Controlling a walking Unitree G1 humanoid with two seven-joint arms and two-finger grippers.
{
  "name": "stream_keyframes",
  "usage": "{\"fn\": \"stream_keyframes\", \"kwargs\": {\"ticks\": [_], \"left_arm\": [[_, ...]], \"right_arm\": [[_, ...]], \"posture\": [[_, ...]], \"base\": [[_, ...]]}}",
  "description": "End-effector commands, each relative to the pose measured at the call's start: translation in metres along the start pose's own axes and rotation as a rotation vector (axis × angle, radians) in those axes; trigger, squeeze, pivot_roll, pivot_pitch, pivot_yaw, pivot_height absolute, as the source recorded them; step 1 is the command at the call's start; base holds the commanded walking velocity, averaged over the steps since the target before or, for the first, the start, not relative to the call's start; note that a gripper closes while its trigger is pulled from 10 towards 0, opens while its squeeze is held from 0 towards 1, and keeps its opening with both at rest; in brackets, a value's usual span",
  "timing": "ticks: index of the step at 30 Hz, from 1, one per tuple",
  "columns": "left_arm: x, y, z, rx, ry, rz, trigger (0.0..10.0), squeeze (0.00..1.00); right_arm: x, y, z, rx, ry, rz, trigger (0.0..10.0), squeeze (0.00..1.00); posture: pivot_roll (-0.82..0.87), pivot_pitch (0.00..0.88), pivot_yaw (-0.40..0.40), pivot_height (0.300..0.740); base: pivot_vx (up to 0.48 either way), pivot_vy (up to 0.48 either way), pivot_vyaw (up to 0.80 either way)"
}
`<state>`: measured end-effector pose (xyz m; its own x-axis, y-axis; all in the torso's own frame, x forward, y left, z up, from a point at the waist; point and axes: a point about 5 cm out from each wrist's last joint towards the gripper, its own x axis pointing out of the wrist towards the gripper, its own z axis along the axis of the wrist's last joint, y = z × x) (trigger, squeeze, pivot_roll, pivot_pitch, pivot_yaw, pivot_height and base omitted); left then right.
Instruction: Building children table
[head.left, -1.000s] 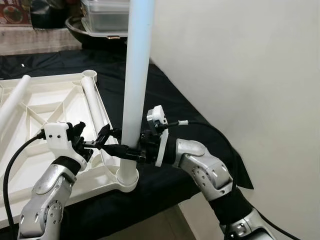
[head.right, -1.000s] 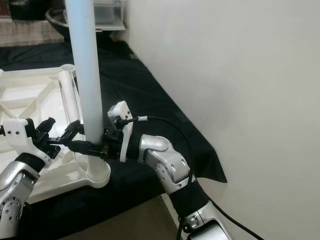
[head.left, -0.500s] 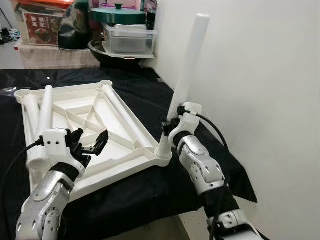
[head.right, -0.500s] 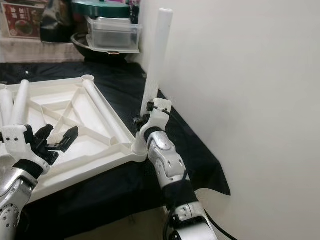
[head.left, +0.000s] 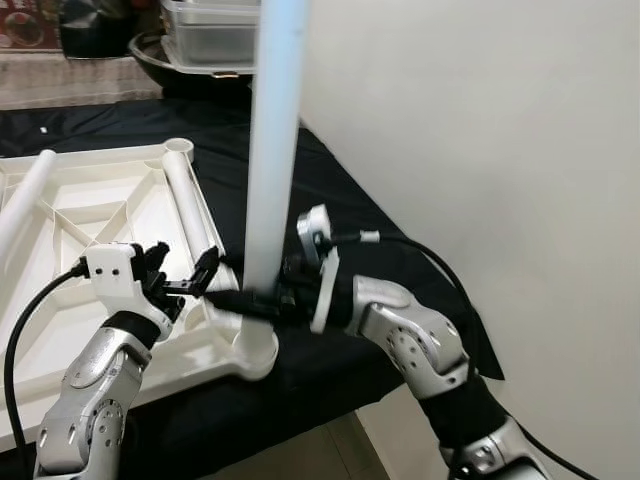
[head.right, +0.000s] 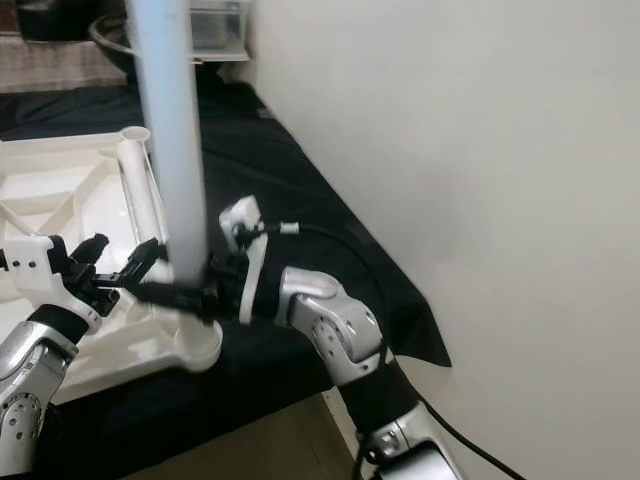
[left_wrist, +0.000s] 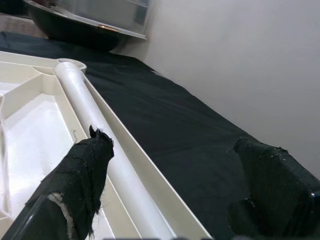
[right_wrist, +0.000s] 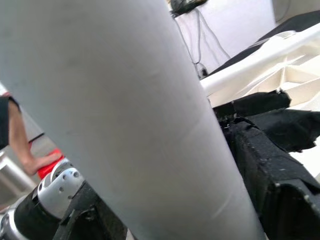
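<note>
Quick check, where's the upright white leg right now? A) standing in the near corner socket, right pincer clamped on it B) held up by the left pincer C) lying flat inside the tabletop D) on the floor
A: the leg stands upright in the tabletop's near corner socket, with the right pincer closed around its lower end; the left pincer is open beside it, holding nothing.

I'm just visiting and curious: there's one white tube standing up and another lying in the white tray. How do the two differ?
The standing tube is upright in the corner socket of the tray; the lying tube rests flat along the tray's edge.

The right gripper is clamped on the standing tube near its base; the lying tube is untouched, with the open left gripper hovering beside it.

Both are plain white round tubes.
</note>
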<state>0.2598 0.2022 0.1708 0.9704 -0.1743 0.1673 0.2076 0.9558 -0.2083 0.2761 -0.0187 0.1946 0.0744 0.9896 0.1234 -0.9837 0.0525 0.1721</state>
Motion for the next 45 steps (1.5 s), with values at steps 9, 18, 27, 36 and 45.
{"fn": "stream_keyframes", "kwargs": {"ticks": [9, 18, 27, 36, 45], "left_arm": [[0.001, -0.003, -0.004, -0.013, 0.012, -0.008, 10.0, 0.0], [0.001, -0.004, -0.005, -0.016, 0.009, -0.011, 10.0, 0.0], [0.0, -0.003, -0.005, -0.015, 0.01, -0.012, 10.0, 0.0], [0.0, -0.002, -0.003, -0.012, 0.006, -0.001, 10.0, 0.0], [0.0, -0.002, -0.004, -0.012, 0.01, -0.005, 10.0, 0.0]], "right_arm": [[-0.043, -0.088, -0.037, 0.113, 0.041, -1.257, 0.0, 0.0], [-0.029, -0.071, -0.024, 0.091, -0.052, -1.006, 10.0, 1.0], [0.003, -0.015, 0.013, 0.058, -0.152, -0.141, 10.0, 0.0], [0.0, -0.05, -0.026, 0.019, 0.071, -0.544, 0.0, 0.0], [-0.062, -0.089, -0.039, 0.084, 0.07, -1.362, 0.0, 0.0]], "posture": [[0.18, 0.0, -0.152, 0.714], [0.18, 0.0, -0.148, 0.714], [0.18, 0.0, -0.15, 0.714], [0.19, 0.0, -0.155, 0.714], [0.18, 0.0, -0.145, 0.714]], "base": [[0.0, 0.0, 0.0], [0.0, 0.0, 0.0], [0.0, 0.0, 0.0], [0.0, 0.0, 0.0], [0.0, 0.0, 0.0]]}}
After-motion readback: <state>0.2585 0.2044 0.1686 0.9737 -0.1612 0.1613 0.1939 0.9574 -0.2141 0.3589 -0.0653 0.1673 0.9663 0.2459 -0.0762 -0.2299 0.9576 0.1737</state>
